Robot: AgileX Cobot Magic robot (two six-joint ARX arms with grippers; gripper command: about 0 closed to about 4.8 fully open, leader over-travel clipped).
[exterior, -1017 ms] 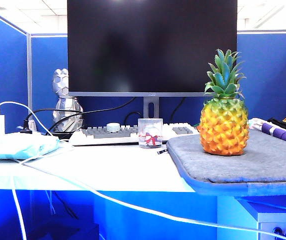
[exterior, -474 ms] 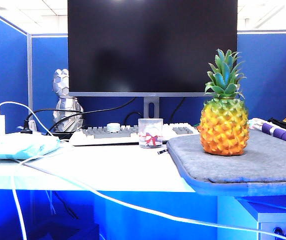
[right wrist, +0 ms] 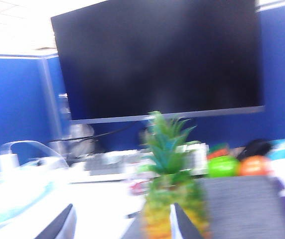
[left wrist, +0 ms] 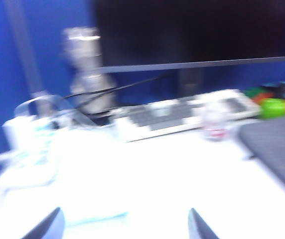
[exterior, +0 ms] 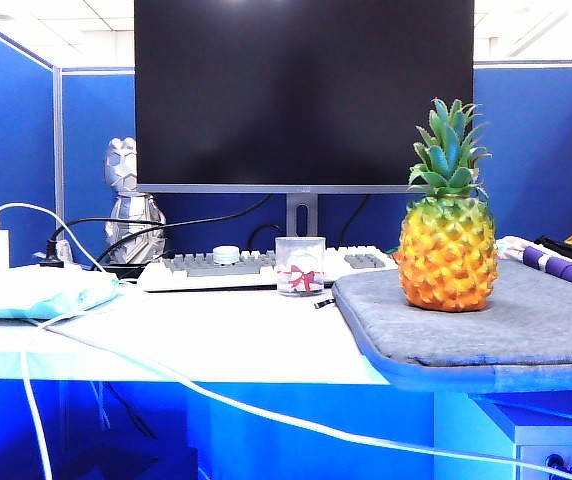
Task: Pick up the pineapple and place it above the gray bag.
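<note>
On the gray bag [exterior: 506,320] we see the pineapple [exterior: 447,245] upright | left pincer [left wrist: 125,226] over the desk [left wrist: 172,169], seemingly open, empty | right pincer [right wrist: 122,224] partly open, empty, near the pineapple

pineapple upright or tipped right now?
Upright. The pineapple stands on its base on the gray bag, crown pointing straight up; neither claw touches it.

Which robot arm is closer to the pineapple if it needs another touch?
Right, probably. The right end effector is open with the pineapple just ahead on the gray bag. The left end effector faces bare desk.
</note>
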